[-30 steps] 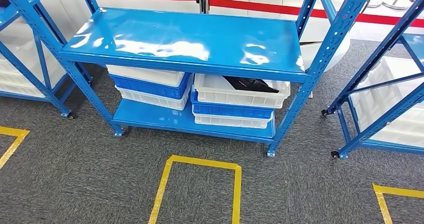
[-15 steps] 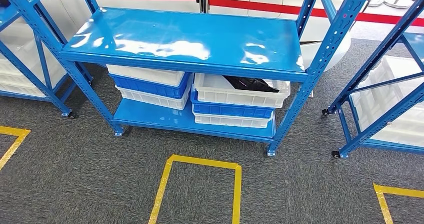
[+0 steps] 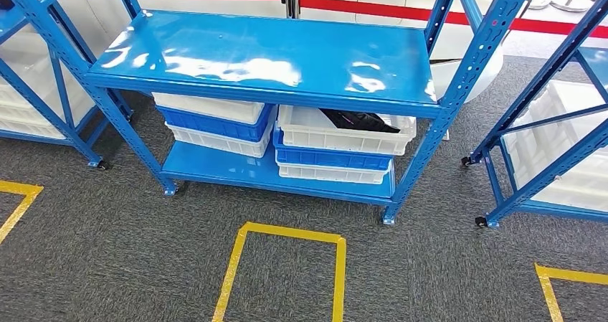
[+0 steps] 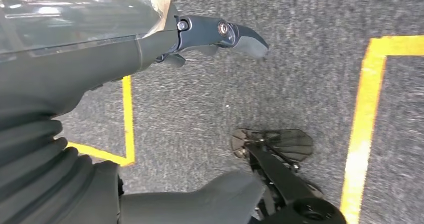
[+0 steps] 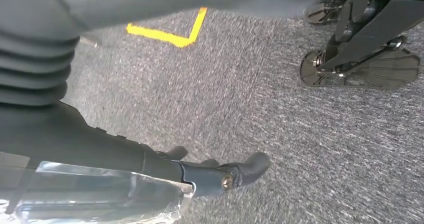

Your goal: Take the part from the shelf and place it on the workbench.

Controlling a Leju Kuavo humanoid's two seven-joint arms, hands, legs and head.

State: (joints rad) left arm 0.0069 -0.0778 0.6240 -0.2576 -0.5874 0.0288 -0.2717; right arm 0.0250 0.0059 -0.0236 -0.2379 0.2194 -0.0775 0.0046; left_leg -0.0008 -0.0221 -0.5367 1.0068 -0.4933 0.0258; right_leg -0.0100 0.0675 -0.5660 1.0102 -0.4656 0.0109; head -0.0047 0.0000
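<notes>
Occluded and cropped regions, shelf scene.
Dark part [image 3: 358, 120] in the upper white plastic bin [image 3: 345, 131] lies mostly under the glossy blue metal shelf board [image 3: 272, 53]; its shape is indistinct. Left hand [image 4: 150, 49]: fingers largely hidden behind its cover.
</notes>
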